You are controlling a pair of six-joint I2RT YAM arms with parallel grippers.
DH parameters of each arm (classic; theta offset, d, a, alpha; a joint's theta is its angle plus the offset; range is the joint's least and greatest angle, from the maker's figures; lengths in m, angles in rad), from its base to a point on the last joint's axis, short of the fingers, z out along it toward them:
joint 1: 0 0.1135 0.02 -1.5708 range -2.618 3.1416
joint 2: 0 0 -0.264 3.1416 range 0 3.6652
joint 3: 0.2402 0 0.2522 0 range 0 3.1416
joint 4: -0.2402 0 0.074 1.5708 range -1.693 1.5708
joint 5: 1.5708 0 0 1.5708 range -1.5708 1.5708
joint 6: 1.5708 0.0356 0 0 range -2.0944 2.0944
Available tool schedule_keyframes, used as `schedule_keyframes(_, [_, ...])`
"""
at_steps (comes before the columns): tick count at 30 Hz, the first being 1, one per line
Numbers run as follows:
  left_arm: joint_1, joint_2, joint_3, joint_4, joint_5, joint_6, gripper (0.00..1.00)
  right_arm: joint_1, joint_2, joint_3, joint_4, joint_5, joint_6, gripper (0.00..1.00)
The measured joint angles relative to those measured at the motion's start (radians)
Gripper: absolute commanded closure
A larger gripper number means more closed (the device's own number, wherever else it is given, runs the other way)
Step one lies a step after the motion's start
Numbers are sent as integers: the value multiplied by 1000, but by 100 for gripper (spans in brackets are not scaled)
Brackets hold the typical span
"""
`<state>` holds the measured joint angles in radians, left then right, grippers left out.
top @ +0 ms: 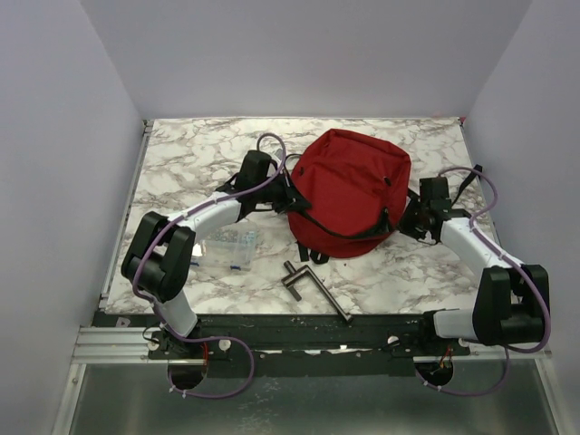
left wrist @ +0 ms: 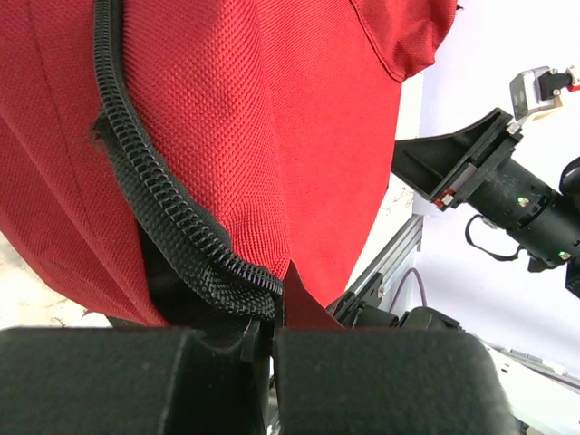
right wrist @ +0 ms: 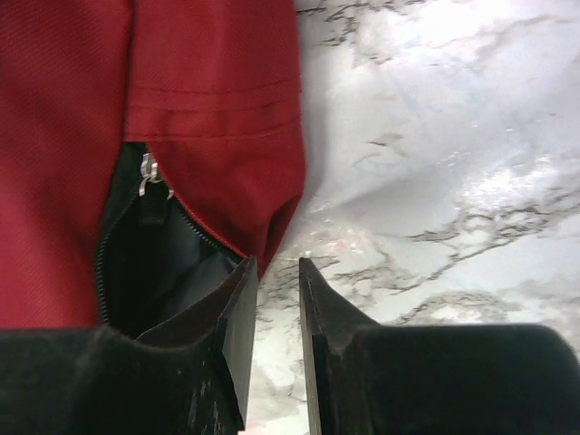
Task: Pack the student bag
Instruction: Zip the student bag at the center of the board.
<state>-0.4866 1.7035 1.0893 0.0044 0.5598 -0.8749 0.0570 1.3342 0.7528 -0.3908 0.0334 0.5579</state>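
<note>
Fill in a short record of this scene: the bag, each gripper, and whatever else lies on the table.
Bag: red backpack lying mid-table, zip opening parted, dark lining showing
Left gripper: shut, pinching red fabric beside the black zip
Right gripper: jaws slightly apart, nothing between them, beside the opening
Other items: clear pouch left of the backpack; metal bar nearer the arm bases
Table: white marble pattern
</note>
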Motion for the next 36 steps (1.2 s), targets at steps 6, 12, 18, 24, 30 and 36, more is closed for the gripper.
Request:
schedule_keyframes(6, [7, -6, -35, 16, -14, 4, 100, -7, -16, 34, 15, -143, 21, 69])
schedule_keyframes(12, [18, -6, -47, 16, -19, 6, 100, -13, 0, 131, 16, -235, 39, 67])
schedule_keyframes(18, [23, -6, -47, 16, -19, 10, 100, -35, 42, 134, 53, -313, 131, 70])
schedule_keyframes(24, [27, -6, -47, 16, -19, 15, 100, -75, 124, 96, 80, -351, 229, 69])
schedule_keyframes(30, [27, -6, -47, 16, -19, 19, 100, -116, 126, 21, 146, -394, 299, 67])
schedule_keyframes(36, [27, -6, -47, 16, -19, 22, 100, -151, 121, -3, 166, -423, 248, 58])
